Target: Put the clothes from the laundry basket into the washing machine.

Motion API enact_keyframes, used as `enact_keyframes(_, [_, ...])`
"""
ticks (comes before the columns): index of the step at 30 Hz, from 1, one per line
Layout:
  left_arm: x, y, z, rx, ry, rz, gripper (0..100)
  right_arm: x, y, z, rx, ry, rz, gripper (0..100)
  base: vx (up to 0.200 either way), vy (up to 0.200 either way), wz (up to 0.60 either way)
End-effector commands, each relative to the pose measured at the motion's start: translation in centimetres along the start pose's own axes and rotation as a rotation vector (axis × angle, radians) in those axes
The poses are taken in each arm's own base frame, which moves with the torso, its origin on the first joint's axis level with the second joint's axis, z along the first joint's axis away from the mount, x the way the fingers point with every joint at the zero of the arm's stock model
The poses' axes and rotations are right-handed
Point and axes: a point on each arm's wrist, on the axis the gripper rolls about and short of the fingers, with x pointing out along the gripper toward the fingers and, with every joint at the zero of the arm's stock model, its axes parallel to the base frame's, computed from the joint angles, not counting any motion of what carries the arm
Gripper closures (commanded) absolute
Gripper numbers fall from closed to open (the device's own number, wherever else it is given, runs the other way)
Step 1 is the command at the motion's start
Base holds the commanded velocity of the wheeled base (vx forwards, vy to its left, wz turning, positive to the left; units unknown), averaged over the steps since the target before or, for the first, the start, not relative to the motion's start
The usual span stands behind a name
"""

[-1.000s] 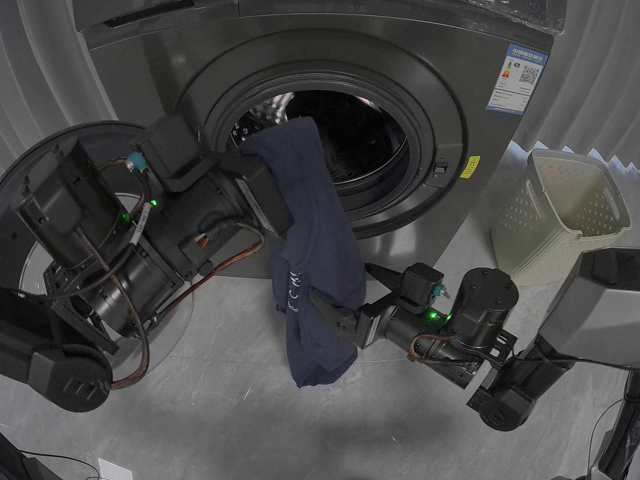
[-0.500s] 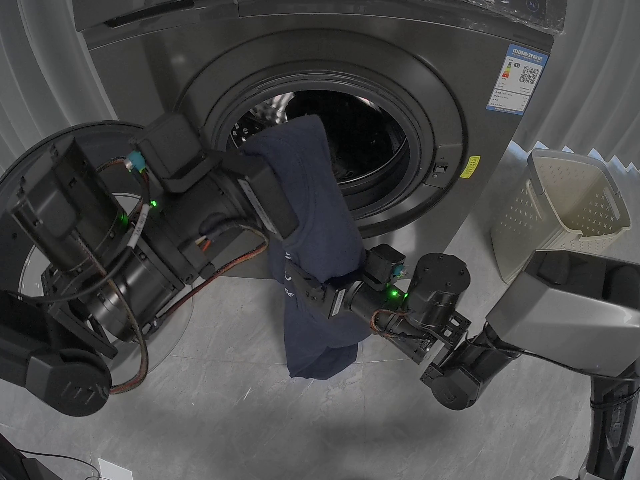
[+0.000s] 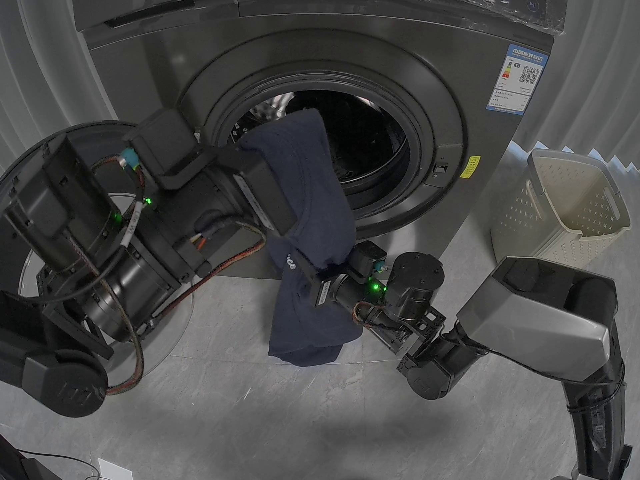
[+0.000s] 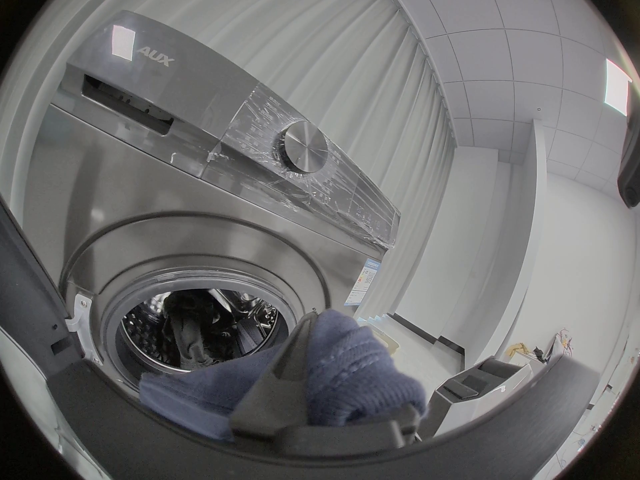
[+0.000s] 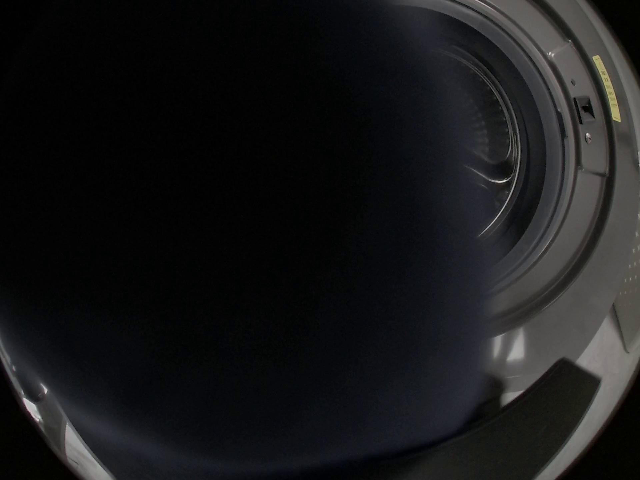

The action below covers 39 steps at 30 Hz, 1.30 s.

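One limp navy knit garment [image 3: 313, 195] is held clamped by the left gripper [image 4: 320, 405] at the round mouth of the washing machine [image 3: 433, 88]. The right gripper [image 3: 308, 276] is buried in its folds, and its grip cannot be told.

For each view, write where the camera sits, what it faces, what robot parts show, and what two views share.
Head view: on head, facing the washing machine; left arm, right arm show.
Left wrist view: left wrist, facing the drum; left gripper shows.
Right wrist view: right wrist, against the navy garment.
All share the machine.
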Motion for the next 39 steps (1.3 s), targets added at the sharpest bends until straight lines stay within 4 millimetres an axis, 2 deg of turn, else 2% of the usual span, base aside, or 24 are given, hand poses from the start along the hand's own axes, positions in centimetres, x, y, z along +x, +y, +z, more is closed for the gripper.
enact_keyframes(1, [-0.1, 0.2, 0.1, 0.002, -0.003, 0.012, 100, 0.2, -0.6, 0.1, -0.002, -0.010, -0.015, 100, 0.000, 0.000, 0.00])
enact_keyframes(8, [-1.4, 4.8, -0.3, 0.062, 0.026, 0.209, 100, -2.2, -3.5, 5.0, -0.019, -0.050, -0.087, 100, 0.000, 0.000, 0.00])
enact_keyframes(12, [-3.2, 6.1, -2.3, 0.069, 0.125, 0.263, 100, -3.5, -4.2, 8.2, -0.029, -0.096, -0.102, 100, 0.000, 0.000, 0.00])
enact_keyframes(13, [-3.2, 6.1, -2.4, 0.070, 0.131, 0.264, 100, -3.6, -4.2, 8.3, -0.029, -0.098, -0.103, 100, 0.000, 0.000, 0.00])
enact_keyframes(14, [-4.2, 6.4, -4.0, 0.064, 0.199, 0.276, 100, -4.2, -3.9, 9.7, -0.028, -0.119, -0.099, 100, 0.000, 0.000, 0.00])
enact_keyframes(15, [-4.6, 6.5, -5.1, 0.059, 0.236, 0.282, 100, -4.5, -3.8, 10.1, -0.028, -0.124, -0.097, 100, 0.000, 0.000, 0.00])
enact_keyframes(21, [-5.7, 6.9, -9.0, 0.030, 0.365, 0.291, 100, -5.5, -3.0, 10.7, -0.023, -0.122, -0.084, 100, 0.000, 0.000, 0.00])
enact_keyframes(26, [-6.2, 7.3, -11.6, 0.027, 0.406, 0.299, 100, -5.4, -2.1, 11.0, -0.011, -0.128, -0.068, 100, 0.000, 0.000, 0.00])
enact_keyframes(32, [-6.7, 7.4, -13.6, 0.021, 0.440, 0.288, 100, -5.6, -1.8, 11.3, -0.009, -0.131, -0.063, 100, 0.000, 0.000, 0.00])
enact_keyframes(37, [-6.2, 8.2, -15.1, 0.021, 0.431, 0.300, 100, -6.1, -1.7, 10.9, -0.009, -0.106, -0.062, 100, 0.000, 0.000, 0.00])
enact_keyframes(39, [-5.3, 8.6, -15.5, 0.022, 0.419, 0.301, 100, -6.8, -1.5, 10.2, -0.007, -0.073, -0.060, 100, 0.000, 0.000, 0.00])
